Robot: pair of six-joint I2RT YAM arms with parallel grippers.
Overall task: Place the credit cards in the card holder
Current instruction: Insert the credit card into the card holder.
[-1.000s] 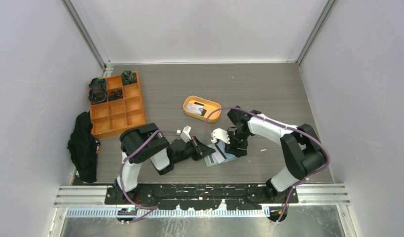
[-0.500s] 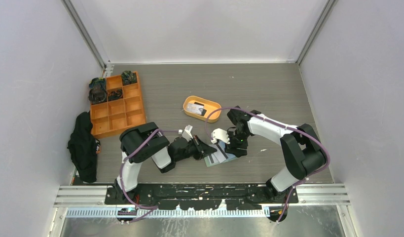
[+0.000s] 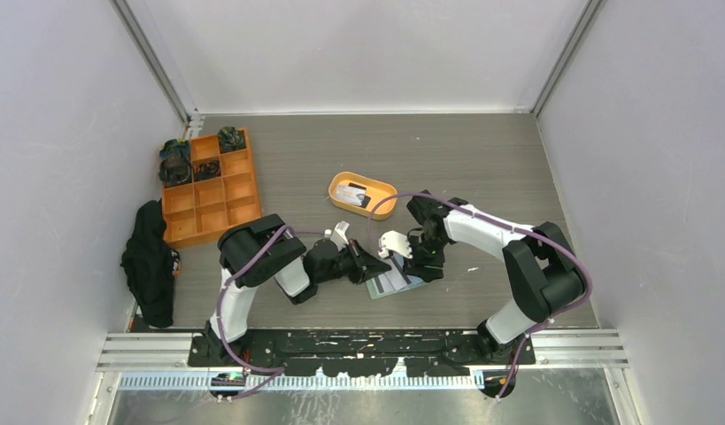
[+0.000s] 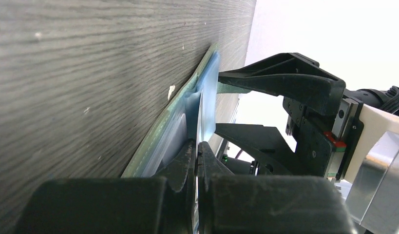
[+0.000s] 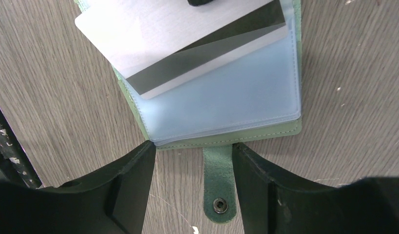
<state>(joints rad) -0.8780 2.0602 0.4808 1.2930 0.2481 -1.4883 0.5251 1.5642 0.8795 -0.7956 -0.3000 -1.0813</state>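
Left gripper [image 4: 197,146]: clenched on a credit card [image 5: 187,44], jaws pressed flat on the thin edge. We note the card is pale grey with a dark stripe. It lies slantwise over the open card holder [image 5: 226,141], one corner past the holder's edge, its lower part on the clear sleeve. We cannot tell whether any of it is inside the sleeve.

Right gripper [image 5: 193,146]: released, jaws spread, one finger [image 5: 134,180] on either side of the snap tab [image 5: 218,185], tips at the holder's green border. It grasps nothing.

Card holder [image 3: 394,283]: open and flat on the table [image 3: 341,150], close to the near edge and about mid-width, between the two grippers.

Beyond it, toward the table's middle, we see the orange oval tray [image 3: 381,211] holding other cards [image 3: 351,190], one pale and one dark as far as we can make out. The orange grid organiser [image 3: 212,232] sits by the left edge. A black cloth [image 3: 149,261] lies just beside its near-left corner.
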